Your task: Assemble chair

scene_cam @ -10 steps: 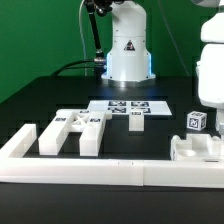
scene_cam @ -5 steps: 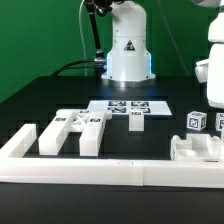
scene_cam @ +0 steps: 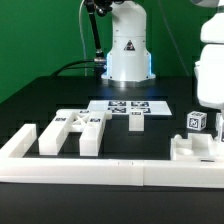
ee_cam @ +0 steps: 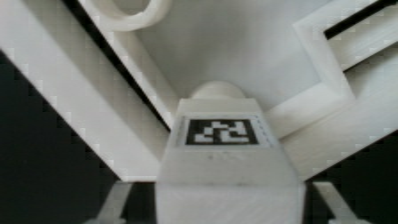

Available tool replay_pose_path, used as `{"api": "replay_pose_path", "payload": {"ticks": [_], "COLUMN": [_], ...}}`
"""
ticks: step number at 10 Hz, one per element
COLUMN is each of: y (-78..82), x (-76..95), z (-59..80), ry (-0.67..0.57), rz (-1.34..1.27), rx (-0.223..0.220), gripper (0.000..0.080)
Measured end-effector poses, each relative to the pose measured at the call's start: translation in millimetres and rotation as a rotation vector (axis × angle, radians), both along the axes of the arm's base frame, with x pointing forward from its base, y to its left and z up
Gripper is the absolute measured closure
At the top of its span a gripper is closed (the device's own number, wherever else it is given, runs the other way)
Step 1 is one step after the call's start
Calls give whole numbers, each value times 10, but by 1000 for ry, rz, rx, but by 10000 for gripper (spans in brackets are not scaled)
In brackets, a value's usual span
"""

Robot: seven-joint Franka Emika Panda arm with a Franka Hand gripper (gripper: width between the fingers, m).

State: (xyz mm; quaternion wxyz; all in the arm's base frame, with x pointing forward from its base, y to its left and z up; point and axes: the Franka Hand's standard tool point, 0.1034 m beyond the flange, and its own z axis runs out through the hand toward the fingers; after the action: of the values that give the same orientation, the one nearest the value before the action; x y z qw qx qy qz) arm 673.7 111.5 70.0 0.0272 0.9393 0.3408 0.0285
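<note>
The low white border rail (scene_cam: 100, 172) formed the only enclosure, running along the lower edge and lower left of the exterior frame. The loose chair parts lay inside it on the black table (scene_cam: 30, 105).

Parts counted in the exterior view:
- One white H-shaped frame piece lay at lower left.
- One small tagged block (scene_cam: 137, 122) sat at centre, just below the marker board (scene_cam: 128, 106).
- One cube-ended piece (scene_cam: 196, 120) carried a black-and-white tag at right.
- One blocky part (scene_cam: 195, 148) lay at lower right, near the rail.

That made four in all.

The robot base (scene_cam: 128, 60) at upper centre bore a triangular warning label (scene_cam: 128, 47), its writing too small to read.

In the wrist view the gripper (ee_cam: 222, 205) straddled a tagged white bar (ee_cam: 222, 150), one finger (ee_cam: 121, 200) on each side, with a white panel (ee_cam: 107, 100) beyond. Whether the fingers pressed on the bar could not be determined.
</note>
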Motion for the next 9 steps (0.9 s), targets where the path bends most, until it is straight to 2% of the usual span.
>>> {"api": "replay_pose_path", "payload": {"ticks": [2,6,8,9], "y": [16,36,22,24], "x": [-3,4,8,8], "z": [-2,-5,-4,-5], "ry": [-2,-6,-8,-7], "rz": [-273,-766,-888,-869], "rx": [37,58,61,60], "gripper": [508,508,508,508]}}
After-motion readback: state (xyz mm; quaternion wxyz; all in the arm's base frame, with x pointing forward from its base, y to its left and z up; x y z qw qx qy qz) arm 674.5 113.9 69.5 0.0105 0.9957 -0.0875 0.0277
